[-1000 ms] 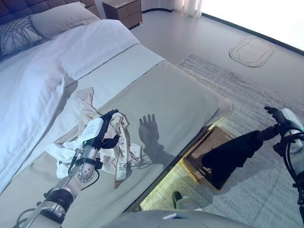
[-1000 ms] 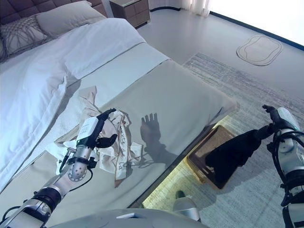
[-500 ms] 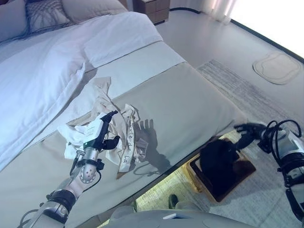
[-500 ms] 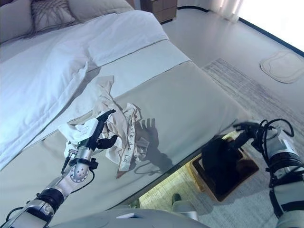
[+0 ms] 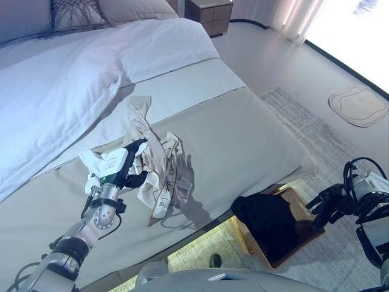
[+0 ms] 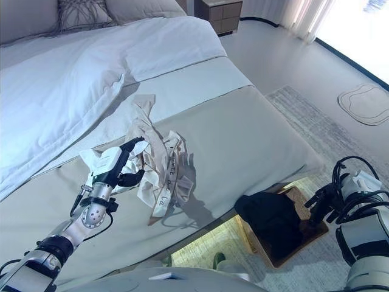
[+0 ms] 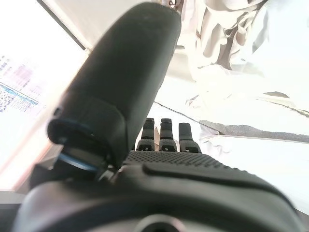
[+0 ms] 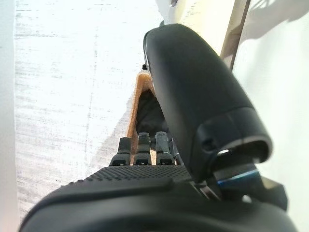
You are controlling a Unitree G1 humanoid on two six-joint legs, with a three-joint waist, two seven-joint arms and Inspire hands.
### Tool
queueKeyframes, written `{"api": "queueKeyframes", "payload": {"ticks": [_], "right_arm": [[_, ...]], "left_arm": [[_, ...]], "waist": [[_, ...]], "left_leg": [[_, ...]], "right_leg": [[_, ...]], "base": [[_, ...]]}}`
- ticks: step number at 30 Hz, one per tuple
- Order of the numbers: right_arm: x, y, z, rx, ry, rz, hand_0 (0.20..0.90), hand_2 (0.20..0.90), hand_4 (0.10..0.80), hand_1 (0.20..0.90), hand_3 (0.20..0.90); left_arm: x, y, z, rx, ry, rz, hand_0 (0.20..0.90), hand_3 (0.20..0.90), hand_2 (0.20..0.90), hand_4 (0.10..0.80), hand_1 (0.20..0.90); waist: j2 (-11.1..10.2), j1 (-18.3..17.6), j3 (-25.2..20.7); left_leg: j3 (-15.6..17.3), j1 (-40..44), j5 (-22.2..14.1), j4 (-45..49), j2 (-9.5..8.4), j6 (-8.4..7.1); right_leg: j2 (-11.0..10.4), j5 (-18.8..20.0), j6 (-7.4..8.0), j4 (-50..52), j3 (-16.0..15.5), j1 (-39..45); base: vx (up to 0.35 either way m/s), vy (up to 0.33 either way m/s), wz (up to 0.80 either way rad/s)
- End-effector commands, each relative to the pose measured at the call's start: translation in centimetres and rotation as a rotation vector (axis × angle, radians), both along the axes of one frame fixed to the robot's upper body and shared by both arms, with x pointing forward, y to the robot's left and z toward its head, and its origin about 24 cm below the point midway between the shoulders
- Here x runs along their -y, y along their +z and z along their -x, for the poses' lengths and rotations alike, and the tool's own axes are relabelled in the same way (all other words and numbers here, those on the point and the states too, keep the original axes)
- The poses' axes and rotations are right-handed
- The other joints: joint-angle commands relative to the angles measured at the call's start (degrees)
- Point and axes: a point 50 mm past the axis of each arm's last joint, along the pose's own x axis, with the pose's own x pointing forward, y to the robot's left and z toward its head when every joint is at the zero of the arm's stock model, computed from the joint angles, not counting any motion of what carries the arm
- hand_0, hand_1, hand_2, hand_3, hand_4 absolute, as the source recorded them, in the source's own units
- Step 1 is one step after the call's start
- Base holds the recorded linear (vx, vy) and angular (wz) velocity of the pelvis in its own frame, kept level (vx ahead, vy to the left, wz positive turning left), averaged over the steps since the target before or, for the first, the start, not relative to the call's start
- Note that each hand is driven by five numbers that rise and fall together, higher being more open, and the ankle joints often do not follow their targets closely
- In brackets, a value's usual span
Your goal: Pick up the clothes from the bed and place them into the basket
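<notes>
A pile of clothes lies on the bed's beige cover [image 5: 243, 137]: a cream garment [image 5: 159, 164] with a lettered strip, and a white one [image 5: 96, 163] beside it. My left hand [image 5: 121, 170] is open at the pile's near side, fingers straight above the cream garment, which also shows in the left wrist view [image 7: 227, 43]. A black garment [image 5: 265, 220] lies draped in the brown basket [image 5: 292, 196] on the rug by the bed. My right hand [image 5: 328, 204] is open and empty just right of the basket, whose edge shows in the right wrist view [image 8: 139, 94].
A white duvet [image 5: 55, 79] covers the bed's far side, with pillows [image 5: 76, 12] at the head. A nightstand [image 5: 209, 9] stands beyond. The grey rug [image 5: 316, 128] runs along the bed. A small mat [image 5: 358, 104] lies on the floor at the right.
My right hand has let go of the black garment, which now lies in the basket, and has moved lower. The camera has shifted. My left hand stays at the pile.
</notes>
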Motion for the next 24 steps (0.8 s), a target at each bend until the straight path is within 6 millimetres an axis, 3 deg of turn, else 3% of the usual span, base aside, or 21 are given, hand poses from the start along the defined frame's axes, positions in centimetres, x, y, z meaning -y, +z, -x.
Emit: {"api": "queueKeyframes", "payload": {"ticks": [1,4,5,8,17,24], "right_arm": [[2.8,6.2,-2.2,0.250,-0.049,0.210,0.900,0.900,0.800,0.900,0.900],[1.8,10.5,-5.3,0.633,-0.078,0.210,0.900,0.900,0.800,0.900,0.900],[1.4,11.2,-5.8,0.686,-0.072,0.210,0.900,0.900,0.800,0.900,0.900],[-1.4,14.5,-8.1,0.983,0.076,0.262,0.900,0.900,0.800,0.900,0.900],[-7.8,15.2,-9.5,1.188,0.459,0.426,0.900,0.900,0.800,0.900,0.900],[-11.1,15.9,-10.6,1.391,0.585,0.481,0.900,0.900,0.800,0.900,0.900]], "left_arm": [[0.1,4.0,-2.9,0.203,-0.018,0.084,0.900,0.900,0.900,0.800,0.900],[-0.1,3.8,-2.6,0.206,0.010,0.089,0.900,0.900,0.900,0.800,0.900],[-0.1,3.7,-2.6,0.208,0.015,0.090,0.900,0.900,0.900,0.800,0.900],[-0.3,3.1,-2.0,0.207,0.050,0.098,0.900,0.900,0.900,0.800,0.900],[-0.2,1.6,-0.6,0.194,0.116,0.115,0.900,0.900,0.900,0.800,0.900],[0.1,1.5,-0.5,0.186,0.132,0.126,0.900,0.900,0.900,0.800,0.900]], "waist": [[-0.4,0.7,-4.3],[-0.1,0.2,-4.0],[-0.1,0.1,-4.1],[0.3,-0.1,-3.7],[1.3,1.1,-3.3],[2.1,4.1,-1.8]], "left_leg": [[-0.1,0.8,-6.4,4.3,0.46,-0.72],[-0.2,1.2,-6.7,4.5,0.52,-0.77],[-0.2,0.8,-6.6,4.6,0.48,-0.79],[-0.5,0.6,-6.8,4.7,0.21,-0.76],[-2.3,-0.8,-6.4,4.8,-0.37,-0.84],[-4.5,-3.4,-6.7,6.9,-1.04,-0.71]], "right_leg": [[-0.2,1.3,1.21,5.9,-0.9,-5.3],[0.0,1.0,1.23,6.0,-0.6,-5.0],[0.0,1.2,1.18,6.0,-0.5,-5.3],[0.1,1.0,1.12,6.0,-0.5,-5.5],[-0.3,0.5,0.80,5.7,-1.8,-5.5],[-0.9,-0.7,0.00,7.3,-3.9,-6.4]], "base": [[0.000,0.000,0.00],[0.000,0.000,0.00],[0.002,0.008,-0.05],[-0.003,0.007,-0.02],[0.009,0.012,0.05],[-0.001,0.020,0.21]]}}
